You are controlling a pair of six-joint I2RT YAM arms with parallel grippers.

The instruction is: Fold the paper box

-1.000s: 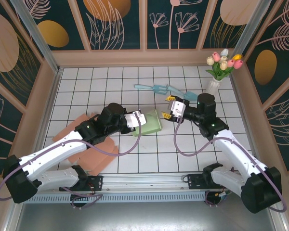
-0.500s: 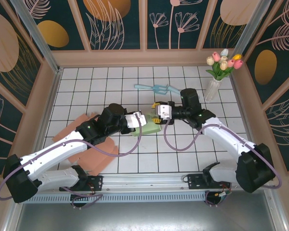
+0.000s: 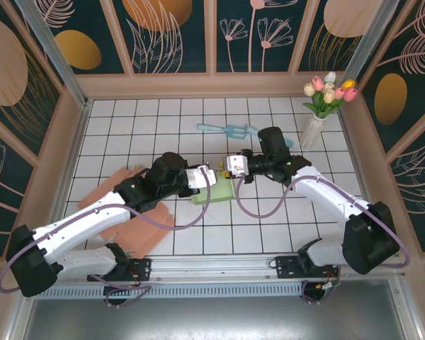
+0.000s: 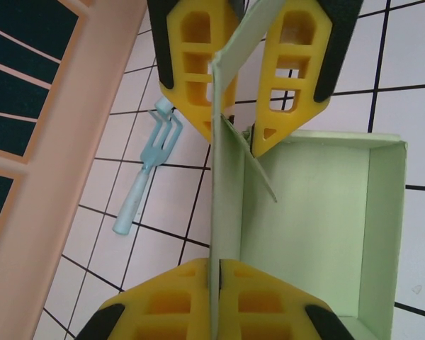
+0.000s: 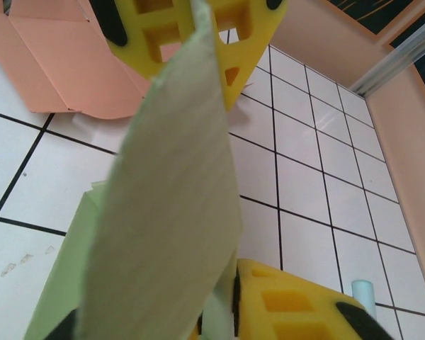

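My right gripper [image 3: 231,168] has swung in and is closing on the upright wall of the paper box [image 4: 308,212], which my left gripper [image 4: 214,269] still clamps, so we can fold it.

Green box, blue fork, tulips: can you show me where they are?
Green box [image 4: 308,212], left wrist view, on its inside floor.
Blue fork [image 4: 145,170], left wrist view, top of its handle.
Tulips [image 3: 329,92], top view, on the blooms.

Paper box [image 3: 223,190] on tiled table [image 3: 170,120]
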